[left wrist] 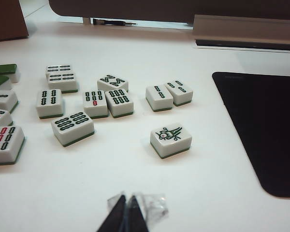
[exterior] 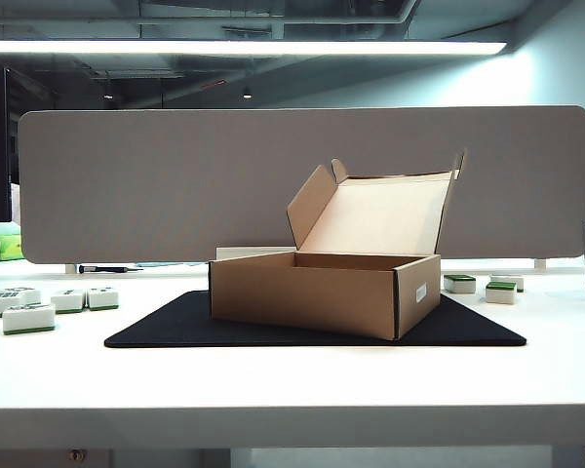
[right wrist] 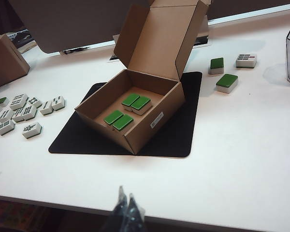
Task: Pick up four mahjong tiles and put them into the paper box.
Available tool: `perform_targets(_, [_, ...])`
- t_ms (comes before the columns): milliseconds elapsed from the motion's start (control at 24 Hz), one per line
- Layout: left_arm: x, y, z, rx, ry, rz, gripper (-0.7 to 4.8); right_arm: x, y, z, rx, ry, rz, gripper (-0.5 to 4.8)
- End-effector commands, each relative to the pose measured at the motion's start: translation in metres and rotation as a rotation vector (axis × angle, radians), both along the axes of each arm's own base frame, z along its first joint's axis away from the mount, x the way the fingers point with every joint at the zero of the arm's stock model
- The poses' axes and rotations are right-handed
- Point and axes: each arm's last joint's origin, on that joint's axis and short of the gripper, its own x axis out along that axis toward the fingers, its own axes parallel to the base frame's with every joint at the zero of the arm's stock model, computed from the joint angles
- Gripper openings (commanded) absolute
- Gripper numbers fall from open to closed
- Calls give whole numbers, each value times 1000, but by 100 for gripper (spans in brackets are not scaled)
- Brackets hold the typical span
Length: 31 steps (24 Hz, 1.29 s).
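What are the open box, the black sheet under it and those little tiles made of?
The paper box looks like plain brown corrugated cardboard, matte, with folded flaps. The black mat beneath seems a soft, dull rubber or foam sheet; I can't tell which. The mahjong tiles look like hard glossy plastic or resin, white with green backs.

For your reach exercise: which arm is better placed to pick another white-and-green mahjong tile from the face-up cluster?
Left. The shut left pincer hangs before that cluster; the right pincer, also shut, sits back at the table edge, facing the brown cardboard box.
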Motion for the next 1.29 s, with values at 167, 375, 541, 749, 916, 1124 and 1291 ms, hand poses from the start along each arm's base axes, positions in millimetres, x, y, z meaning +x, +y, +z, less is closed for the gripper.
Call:
perform_targets(167, [0,0,-1,-2,12,-2,-6,-3,0,1,-1,-26,3,-1])
perform_targets(375, [0,0,-1,-2,11,-2,-6,-3,0,1,-5,-28,4,-1])
perform_targets(541, [0,0,-1,-2,11,-3,-6,4,-2,2,-60,-86,-59,-1])
perform_targets(749, [0,0,-1,-2,12,-2,-6,36,-2,-11,-31,-171,-111,-1])
perform_targets(916, [0,0,-1,-2,11,-3,-6,73,-2,-38,95,-253,-175,-1])
perform_targets(1124, [0,0,-1,-2,11,-3,-6,98,-4,-81,141,-193,-278,-1])
perform_targets(1291, [0,0,-1,-2,11,-3,-6,104,-4,-102,145,-131,-350,-1])
